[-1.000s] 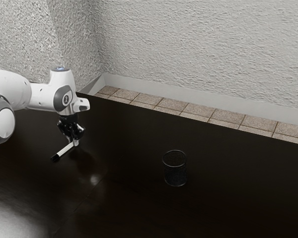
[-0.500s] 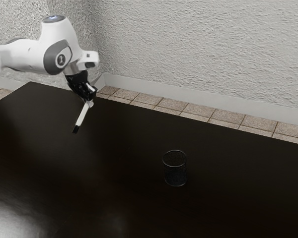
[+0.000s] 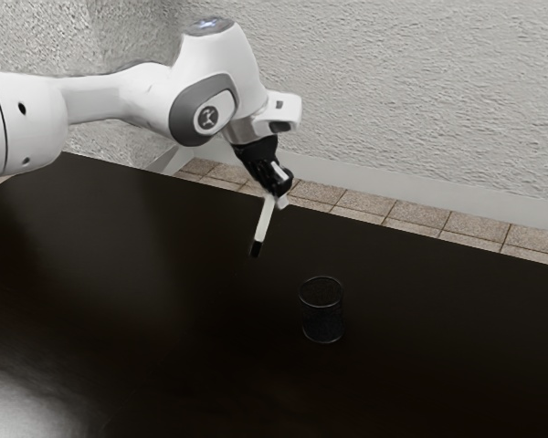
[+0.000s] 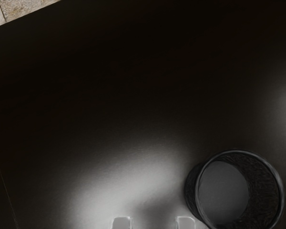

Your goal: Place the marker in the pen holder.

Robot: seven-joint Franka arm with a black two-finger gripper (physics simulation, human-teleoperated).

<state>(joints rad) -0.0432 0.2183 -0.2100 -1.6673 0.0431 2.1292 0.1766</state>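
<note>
White along its barrel, the marker (image 3: 265,222) hangs slantwise in the air, its black end (image 3: 256,248) lowest and angled toward the exterior view's left. Clasped around its upper part is the black gripper (image 3: 279,195), both fingers closed on it. The pen holder (image 3: 321,324), dark mesh with a round rim, stands upright on the glossy dark table (image 3: 164,319); the marker is outside it, apart, on the exterior view's left. Beyond the table's edge run speckled brown floor tiles (image 3: 420,216), then a rough grey wall (image 3: 393,91).
</note>
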